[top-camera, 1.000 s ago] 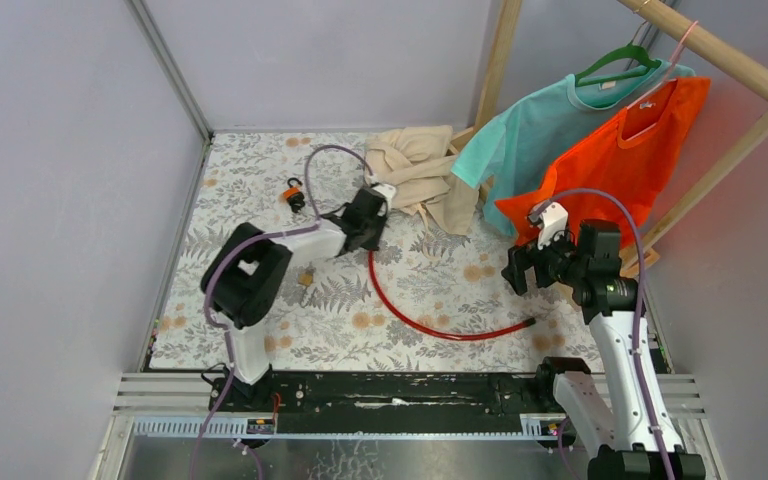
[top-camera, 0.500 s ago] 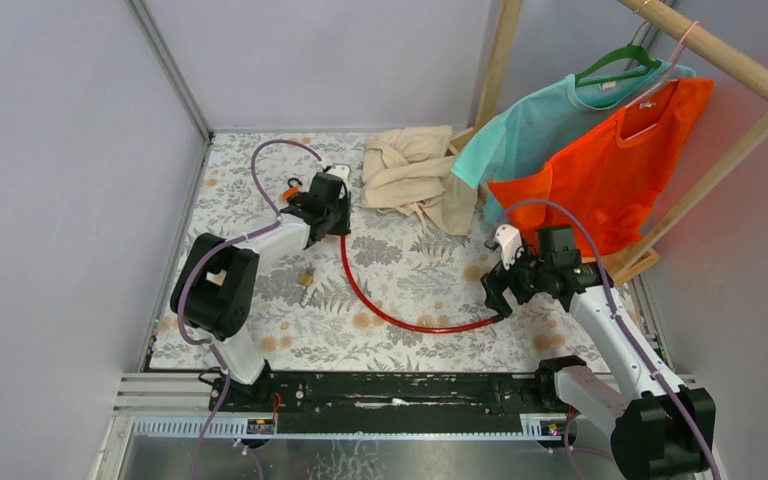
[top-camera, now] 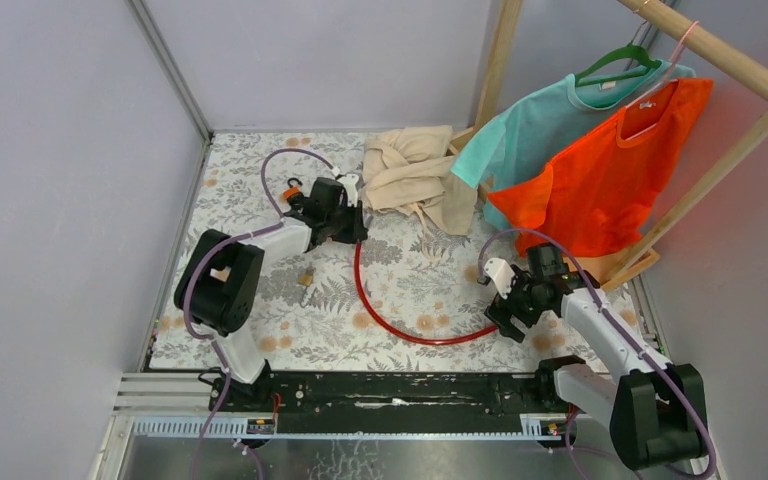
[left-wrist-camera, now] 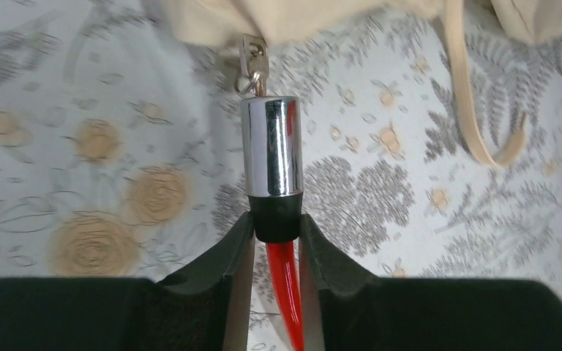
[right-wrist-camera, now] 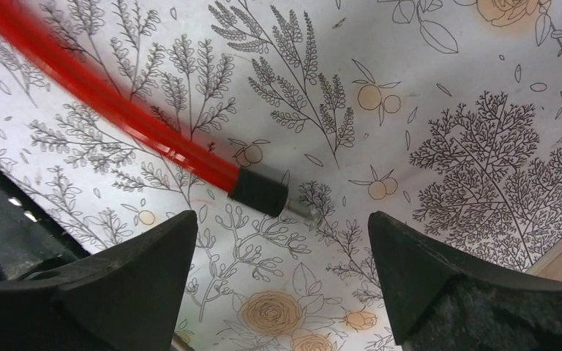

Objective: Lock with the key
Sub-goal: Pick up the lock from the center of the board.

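A red cable lock [top-camera: 400,332] curves across the floral mat. My left gripper [top-camera: 352,228] is shut on the black collar [left-wrist-camera: 278,219] below the chrome lock barrel [left-wrist-camera: 271,150], with the key and ring [left-wrist-camera: 254,64] sticking out of the barrel's far end. The cable's other end, a black cap with a short metal pin [right-wrist-camera: 263,193], lies on the mat. My right gripper [top-camera: 500,320] is open just above it, the cap [top-camera: 493,325] near its left finger [right-wrist-camera: 128,281]. The right gripper [right-wrist-camera: 282,227] holds nothing.
A beige cloth bag [top-camera: 415,175] lies at the back of the mat. Teal [top-camera: 530,120] and orange [top-camera: 610,170] shirts hang on a wooden rack at the right. A small black-and-orange object [top-camera: 293,192] and a small tan piece [top-camera: 306,280] lie on the mat.
My left gripper swung left with the lock barrel, then settled slightly right. My right gripper came down and toward the front from beside the orange shirt to the cable's free end. The cable shifted.
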`<action>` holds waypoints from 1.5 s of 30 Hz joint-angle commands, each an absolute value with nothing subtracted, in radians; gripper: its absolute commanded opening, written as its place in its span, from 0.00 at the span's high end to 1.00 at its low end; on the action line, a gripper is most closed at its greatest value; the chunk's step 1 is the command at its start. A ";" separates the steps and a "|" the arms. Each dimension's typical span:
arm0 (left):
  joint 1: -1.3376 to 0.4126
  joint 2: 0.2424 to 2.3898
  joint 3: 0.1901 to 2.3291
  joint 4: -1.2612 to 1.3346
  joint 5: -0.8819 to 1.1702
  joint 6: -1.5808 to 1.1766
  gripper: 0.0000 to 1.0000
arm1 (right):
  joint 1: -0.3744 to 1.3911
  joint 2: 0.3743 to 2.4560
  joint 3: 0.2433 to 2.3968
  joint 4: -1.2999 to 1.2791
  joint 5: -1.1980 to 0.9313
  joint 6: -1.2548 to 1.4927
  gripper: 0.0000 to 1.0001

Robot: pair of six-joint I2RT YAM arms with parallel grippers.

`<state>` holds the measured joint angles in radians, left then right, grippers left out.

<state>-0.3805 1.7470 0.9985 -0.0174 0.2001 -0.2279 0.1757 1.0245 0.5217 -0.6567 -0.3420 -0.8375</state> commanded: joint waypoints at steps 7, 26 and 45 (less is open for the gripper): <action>-0.379 1.751 0.910 0.119 0.505 -0.173 1.00 | 0.181 1.107 0.497 -0.468 -0.326 -0.846 0.09; -0.529 1.606 0.836 0.236 0.125 -0.068 1.00 | 0.225 1.346 0.892 -0.642 -0.640 -0.760 0.01; -0.543 1.336 0.493 0.792 0.160 0.142 1.00 | 0.465 1.791 1.418 -0.184 -0.631 0.123 0.07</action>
